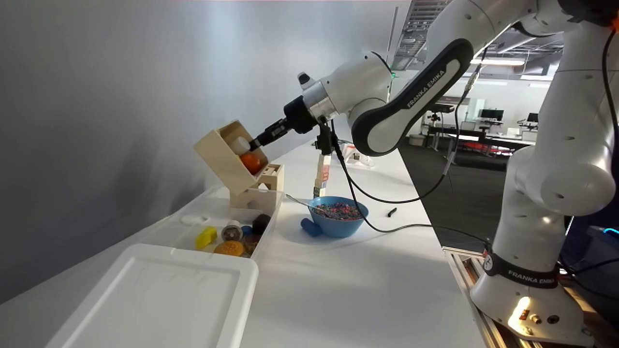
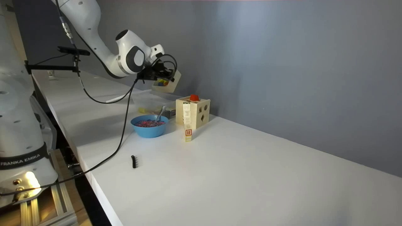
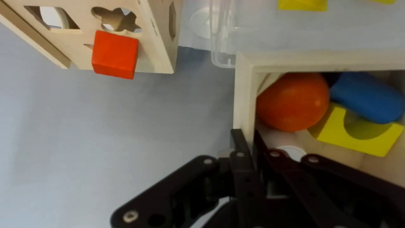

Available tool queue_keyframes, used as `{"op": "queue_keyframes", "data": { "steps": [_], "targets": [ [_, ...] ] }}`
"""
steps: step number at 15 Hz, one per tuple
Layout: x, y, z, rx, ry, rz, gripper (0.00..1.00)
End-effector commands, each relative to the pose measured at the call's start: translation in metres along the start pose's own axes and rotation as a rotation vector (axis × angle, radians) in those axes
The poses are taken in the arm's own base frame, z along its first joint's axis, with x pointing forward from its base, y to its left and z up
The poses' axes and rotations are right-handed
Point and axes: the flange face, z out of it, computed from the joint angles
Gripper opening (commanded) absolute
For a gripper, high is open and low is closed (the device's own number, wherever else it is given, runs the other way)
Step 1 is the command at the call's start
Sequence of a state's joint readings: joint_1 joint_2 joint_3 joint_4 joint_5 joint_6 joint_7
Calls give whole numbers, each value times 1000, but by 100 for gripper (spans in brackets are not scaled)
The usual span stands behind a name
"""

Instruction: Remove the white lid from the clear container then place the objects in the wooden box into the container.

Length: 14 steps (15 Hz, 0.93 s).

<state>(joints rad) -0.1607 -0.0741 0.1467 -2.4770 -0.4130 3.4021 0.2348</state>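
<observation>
Gripper: black two-fingered gripper, clenched on one side wall of the small open-topped light-wood box; one finger stands inside the wall, one outside.
Held box: tilted in the air above the tub's far end in an exterior view, its open side turned toward the arm.
Box contents: round orange piece; smooth blue piece; yellow angular block; white-capped piece, partly hidden by the gripper.
Tub: large shallow rectangular see-through plastic tub, uncovered; within lie a yellow piece, an orange bun-shaped piece and a dark rounded piece, among others.
Lid: large flat rectangular white plastic lid, off the tub, at its near end in an exterior view; whether the two touch cannot be told.
Cut-out box: light-wood cube with shaped openings, just beside the tub, bearing a red block.
Bowl: round blue bowl, filled with small red and dark bits, a spoon leaning in it.
Column: upright stack of marked light-wood blocks, near the bowl.
Table: white tabletop, with a black comb-like piece well apart from the tub.
</observation>
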Motion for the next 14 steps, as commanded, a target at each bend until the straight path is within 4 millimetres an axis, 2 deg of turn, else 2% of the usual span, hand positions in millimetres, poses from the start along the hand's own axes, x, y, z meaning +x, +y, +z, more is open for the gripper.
{"op": "queue_keyframes", "data": {
  "steps": [1, 2, 4, 7, 10, 14],
  "targets": [
    [0, -1, 0, 2, -1, -1, 2],
    [10, 17, -13, -37, 37, -32, 2],
    [17, 30, -24, -76, 91, -106, 2],
    [14, 41, -37, -143, 153, -219, 2],
    [0, 26, -41, -184, 188, -368, 2],
    [-25, -26, -42, -220, 257, -560, 2]
  ]
}}
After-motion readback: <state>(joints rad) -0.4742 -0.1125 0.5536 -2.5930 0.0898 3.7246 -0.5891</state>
